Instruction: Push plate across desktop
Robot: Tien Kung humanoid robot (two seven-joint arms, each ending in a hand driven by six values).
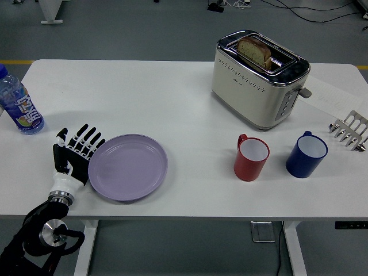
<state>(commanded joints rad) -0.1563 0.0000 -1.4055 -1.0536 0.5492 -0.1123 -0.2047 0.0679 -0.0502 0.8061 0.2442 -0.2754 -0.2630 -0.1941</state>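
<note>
A lilac plate [128, 167] lies flat on the white table [184, 115], left of centre near the front edge. My left hand [77, 152] stands just left of the plate, palm side against its left rim, fingers straight and spread, holding nothing. The black left arm rises from the lower left corner. No right arm shows.
A water bottle [17, 103] stands at the far left. A red mug [251, 157] and a blue mug [306, 154] stand right of centre. A cream toaster [259, 77] with bread sits at the back. A toast rack [349, 130] is at the right edge.
</note>
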